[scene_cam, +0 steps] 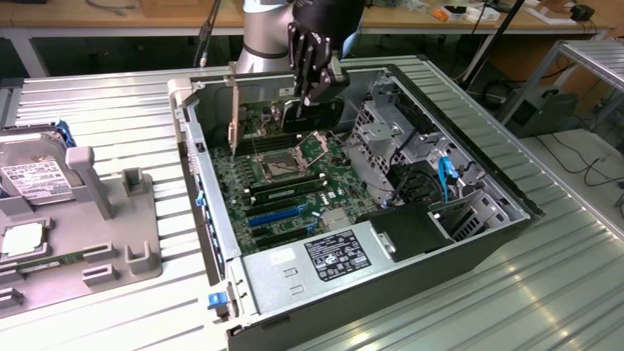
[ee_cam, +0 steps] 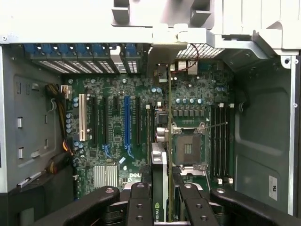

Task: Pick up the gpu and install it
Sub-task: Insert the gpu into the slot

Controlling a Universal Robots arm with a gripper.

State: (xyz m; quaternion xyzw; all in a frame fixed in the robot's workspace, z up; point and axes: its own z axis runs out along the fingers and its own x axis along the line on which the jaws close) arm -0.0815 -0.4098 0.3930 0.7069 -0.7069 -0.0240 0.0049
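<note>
My gripper (scene_cam: 317,93) hangs over the far end of the open computer case (scene_cam: 210,219), shut on the gpu (scene_cam: 325,115). The card stands on edge, its black face toward the exterior view's right end and its silvery bracket (scene_cam: 234,117) by the case's rear wall. In the wrist view the gpu (ee_cam: 160,165) is a slim strip between my two black fingers (ee_cam: 139,202), running toward its bracket (ee_cam: 164,52) at the rear slots. It sits above the motherboard (ee_cam: 117,141), between the blue slot (ee_cam: 126,120) and the processor socket (ee_cam: 188,148). Whether its edge touches a slot I cannot tell.
A silver hard drive (scene_cam: 39,183) lies on a grey fixture (scene_cam: 117,234) at the exterior view's left. Inside the case are the power supply (scene_cam: 322,256), a metal drive cage (scene_cam: 390,139), memory sticks (scene_cam: 288,191) and blue cables (scene_cam: 446,179). The ribbed metal table (scene_cam: 546,278) surrounds the case.
</note>
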